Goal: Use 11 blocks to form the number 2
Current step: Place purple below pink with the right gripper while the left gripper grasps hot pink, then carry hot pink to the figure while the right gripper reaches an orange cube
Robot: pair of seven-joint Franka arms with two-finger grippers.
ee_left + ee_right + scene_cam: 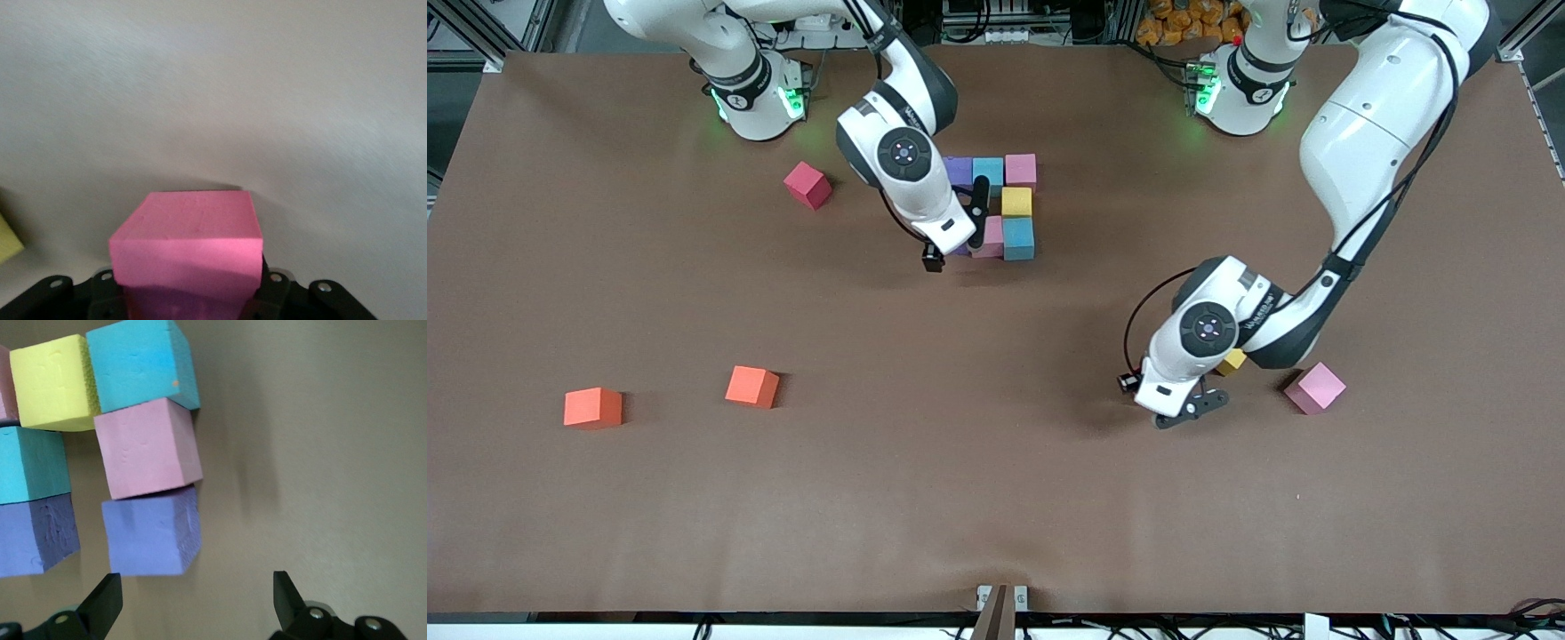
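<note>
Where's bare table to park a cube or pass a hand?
Free: the table middle, between the orange cubes and the left tool, nearer the camera than the partial digit. Crowded: at the digit, where the open right tool sits, and around the left tool, shut on a pink cube, yellow cube and paler pink cube beside it.

Mostly hidden under the left arm's wrist: a yellow cube (1233, 361), only a corner showing beside the loose pink cube (1314, 388). Covered by the right gripper (958, 233), next to that same cluster's lower pink block (991, 238): a purple block (152, 532). Cut off at the left wrist view's edge: the base of the clamped pink cube (188, 248).
</note>
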